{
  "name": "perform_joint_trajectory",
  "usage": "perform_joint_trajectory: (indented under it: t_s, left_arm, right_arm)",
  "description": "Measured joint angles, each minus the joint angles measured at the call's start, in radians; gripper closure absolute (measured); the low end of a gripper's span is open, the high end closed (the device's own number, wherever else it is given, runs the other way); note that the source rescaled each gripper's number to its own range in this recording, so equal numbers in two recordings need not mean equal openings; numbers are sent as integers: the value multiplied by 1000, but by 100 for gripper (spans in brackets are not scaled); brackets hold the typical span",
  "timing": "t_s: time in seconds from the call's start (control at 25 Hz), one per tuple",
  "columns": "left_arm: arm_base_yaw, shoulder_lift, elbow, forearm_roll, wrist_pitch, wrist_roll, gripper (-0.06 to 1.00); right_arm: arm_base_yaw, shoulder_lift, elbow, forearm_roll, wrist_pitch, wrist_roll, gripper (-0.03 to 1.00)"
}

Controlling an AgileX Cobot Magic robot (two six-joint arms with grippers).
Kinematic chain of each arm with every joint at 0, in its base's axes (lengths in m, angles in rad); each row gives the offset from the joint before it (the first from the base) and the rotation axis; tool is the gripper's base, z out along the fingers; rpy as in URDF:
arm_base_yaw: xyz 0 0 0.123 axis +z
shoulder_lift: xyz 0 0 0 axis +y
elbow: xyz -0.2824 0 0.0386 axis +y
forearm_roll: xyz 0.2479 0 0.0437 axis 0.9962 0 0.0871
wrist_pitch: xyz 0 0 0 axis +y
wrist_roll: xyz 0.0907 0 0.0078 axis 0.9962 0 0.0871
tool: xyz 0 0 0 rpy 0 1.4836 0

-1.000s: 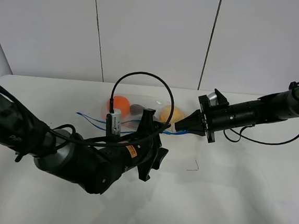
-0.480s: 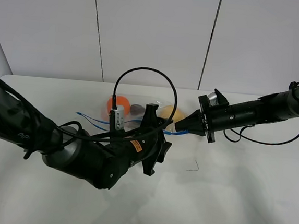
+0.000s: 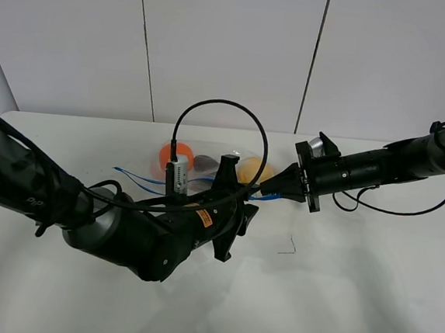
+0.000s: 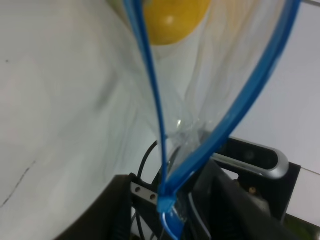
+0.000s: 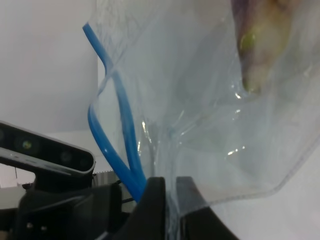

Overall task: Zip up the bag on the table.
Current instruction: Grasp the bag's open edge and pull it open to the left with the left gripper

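A plain white counter [image 3: 351,302] is stretching out under pale wall panels, and the bag [image 3: 222,155] is lying on it toward the wall side, with both arms reaching in. Through its clear plastic an orange [image 3: 167,154], a dark eggplant [image 3: 203,163] and a yellow pear [image 3: 251,169] are showing. Their weight is probably pinning the bag so that it is not sliding when pulled. The blue strip [image 3: 138,179] is running along the bag's near edge. In the left wrist view its two halves [image 4: 150,75] are gaping apart over most of their run and meeting only at the end beside the pear. So the mouth is standing open, and by my judgement the sealing is barely begun.

At that pear-side end of the bag the right claw [image 3: 269,191] is biting down. The right wrist view is showing its fingers [image 5: 156,192] pressed together on the crinkled plastic just beside the strip. That grip is likely serving as an anchor, holding the strip taut. The left claw [image 3: 239,199] is hanging just beside the same end of the bag, facing the right one. Its fingers seem to be spread apart on either side of the strip, gripping nothing. Presumably it is lining up to pinch both halves and run along the bag toward the orange.
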Motion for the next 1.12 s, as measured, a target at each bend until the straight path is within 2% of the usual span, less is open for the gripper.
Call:
perform_joint_trajectory:
  t_s: [0.44,1.12]
  left_arm:
    - [0,0,0,-8,14,2,71]
    - [0,0,0,-45,16,2,78]
  right_arm:
    - [0,0,0,0,0,0,96]
    - [0,0,0,0,0,0,96]
